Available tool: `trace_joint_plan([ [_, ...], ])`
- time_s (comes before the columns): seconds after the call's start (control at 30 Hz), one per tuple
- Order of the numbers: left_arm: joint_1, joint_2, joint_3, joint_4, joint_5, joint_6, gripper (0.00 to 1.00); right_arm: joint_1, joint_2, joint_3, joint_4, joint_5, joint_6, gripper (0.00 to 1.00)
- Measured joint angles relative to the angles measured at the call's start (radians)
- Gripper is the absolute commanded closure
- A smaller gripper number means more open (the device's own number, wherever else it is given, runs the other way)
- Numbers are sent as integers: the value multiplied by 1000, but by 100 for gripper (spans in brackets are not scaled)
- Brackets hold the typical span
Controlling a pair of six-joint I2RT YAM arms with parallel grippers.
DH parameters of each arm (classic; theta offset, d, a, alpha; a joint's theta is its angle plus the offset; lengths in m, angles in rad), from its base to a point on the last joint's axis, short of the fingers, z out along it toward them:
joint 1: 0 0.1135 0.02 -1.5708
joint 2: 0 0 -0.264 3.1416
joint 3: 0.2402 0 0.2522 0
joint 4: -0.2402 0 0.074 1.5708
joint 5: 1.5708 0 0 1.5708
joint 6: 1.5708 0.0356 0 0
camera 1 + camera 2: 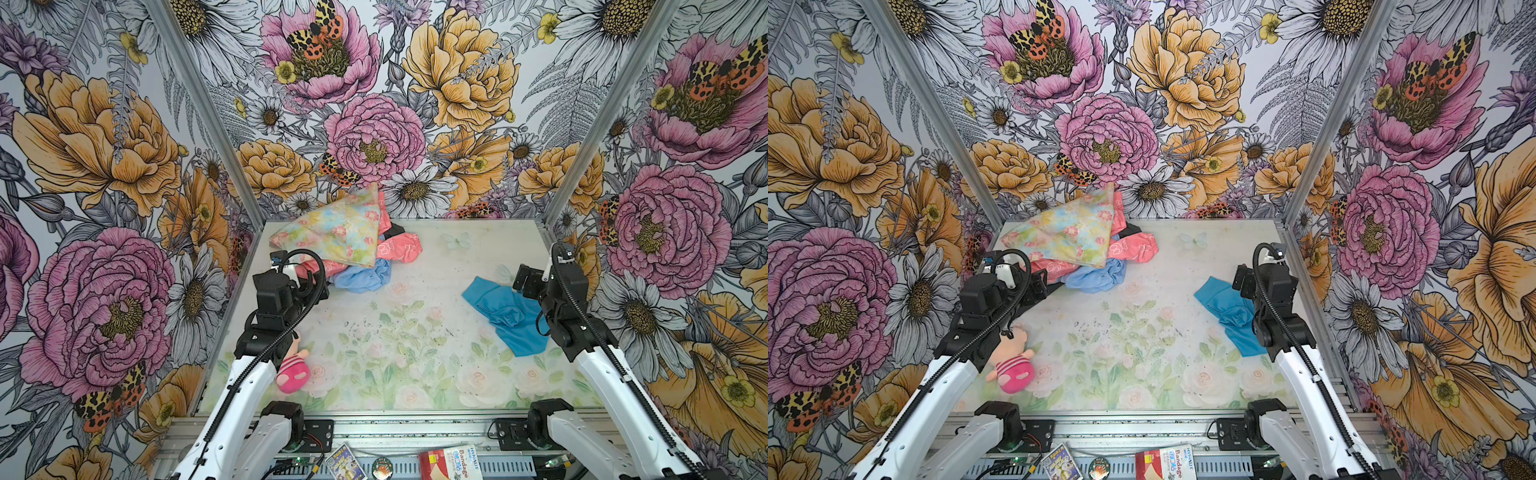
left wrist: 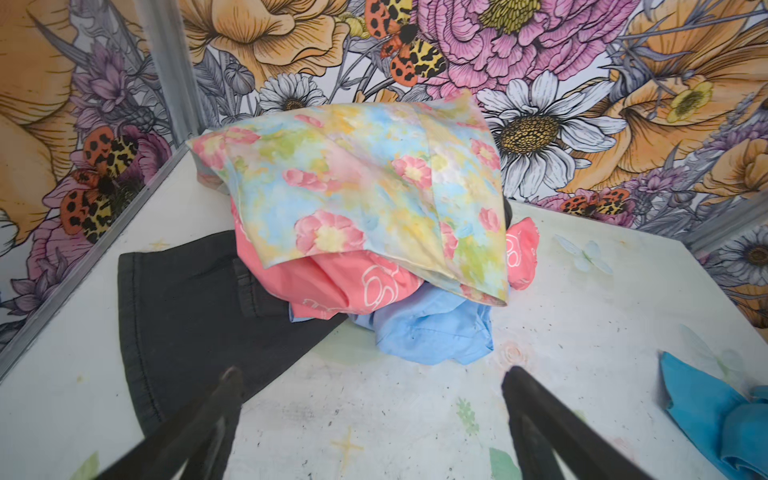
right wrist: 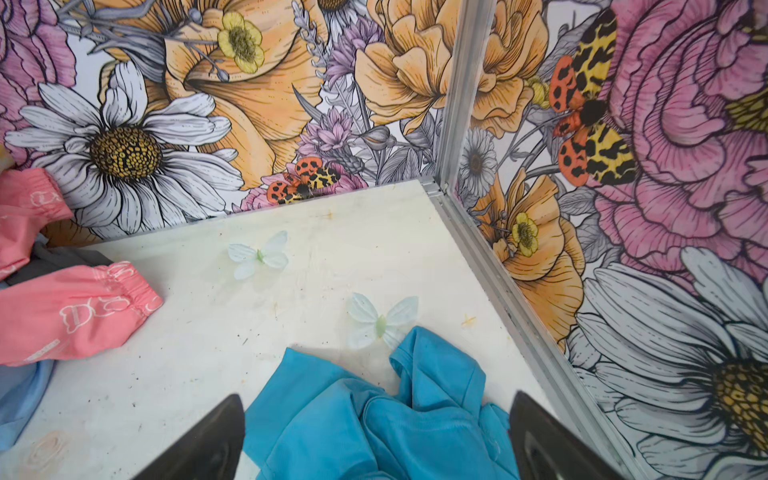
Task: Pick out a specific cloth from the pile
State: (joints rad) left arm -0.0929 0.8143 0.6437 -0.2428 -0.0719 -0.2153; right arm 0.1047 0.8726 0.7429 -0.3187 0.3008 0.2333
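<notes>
The cloth point(image 1: 505, 313) point(image 1: 1229, 311) is plain turquoise-blue. It lies crumpled on the table at the right, apart from the pile. My right gripper point(image 3: 376, 397) point(image 1: 524, 286) is open well above the cloth point(image 3: 374, 428), with nothing gripped. The pile point(image 1: 345, 245) point(image 1: 1075, 245) point(image 2: 365, 208) sits at the back left: a pastel floral cloth on top, coral-pink, pale blue and black beneath. My left gripper point(image 2: 372, 372) point(image 1: 309, 282) is open and empty, just short of the pile's front. A corner of the cloth point(image 2: 715, 415) shows in the left wrist view.
A pink striped plush doll point(image 1: 293, 365) point(image 1: 1011, 365) lies by the left arm near the front. The right wall's metal rail point(image 3: 498, 291) runs close beside the right gripper. A bandage box point(image 1: 451, 461) and small items sit on the front rail.
</notes>
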Motion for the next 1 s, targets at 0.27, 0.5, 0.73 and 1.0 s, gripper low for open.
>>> trace_joint_plan([
  [0.27, 65, -123, -303, 246, -32, 88, 1, 0, -85, -281, 238, -64, -47, 1],
  [0.5, 99, 8, -346, 421, -52, 142, 1, 0, -10, -348, 417, -70, -71, 1],
  [0.73, 124, 306, -345, 658, -59, 164, 1, -4, 120, -374, 565, -69, -101, 0],
  [1.0, 144, 499, -296, 819, -50, 163, 1, -45, 205, -388, 684, -74, -123, 0],
])
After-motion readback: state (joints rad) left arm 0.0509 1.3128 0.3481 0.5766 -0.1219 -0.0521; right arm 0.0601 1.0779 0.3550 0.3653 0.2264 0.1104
